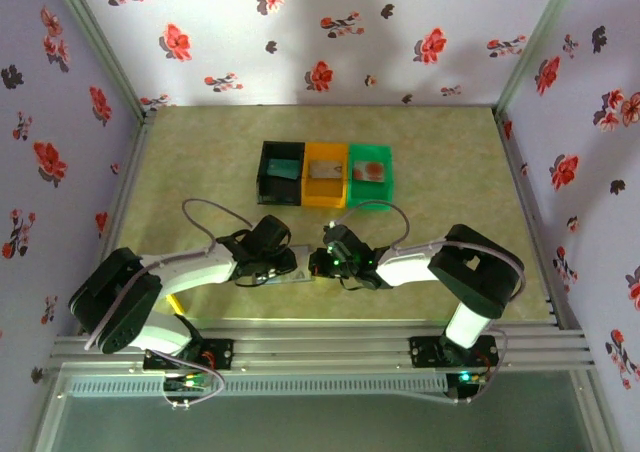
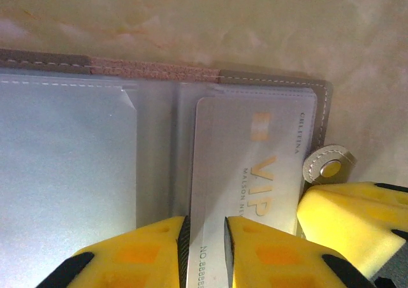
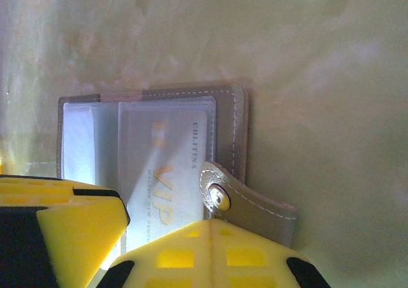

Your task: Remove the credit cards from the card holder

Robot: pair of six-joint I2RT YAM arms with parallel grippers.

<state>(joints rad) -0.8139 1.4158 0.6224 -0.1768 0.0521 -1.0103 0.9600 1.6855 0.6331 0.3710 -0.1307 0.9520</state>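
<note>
1. Done so far, judging from the top view, upper middle, left to right: black bin (image 1: 266, 184) with a blue-grey card (image 1: 283, 169), orange bin (image 1: 325, 199) with a pale card (image 1: 324, 170), green bin (image 1: 372, 202) with a card bearing an orange-red mark (image 1: 372, 169). Probably three cards out already.
2. Left to do: one card more. Open card holder (image 2: 64, 62) flat on the table. Left sleeve (image 2: 64, 173) looks empty; right sleeve still with the VIP card (image 2: 255, 173) inside.
3. Left gripper (image 2: 205, 225), bottom centre of the left wrist view: jaws almost together, with a narrow slit and the card's printed end visible in it. Not pinching the card yet, just standing over it.
4. Right gripper (image 3: 210, 237), bottom of the right wrist view: jaws closed, pads together, touching the tab (image 3: 220, 195) at the holder's right edge. Seems to keep the holder in place.
5. Top view: gives the bins and their cards; holder there mostly covered by the arms, lower centre. Left wrist view: gives both sleeves and the slit. Right wrist view: gives the whole tab with its snap.
</note>
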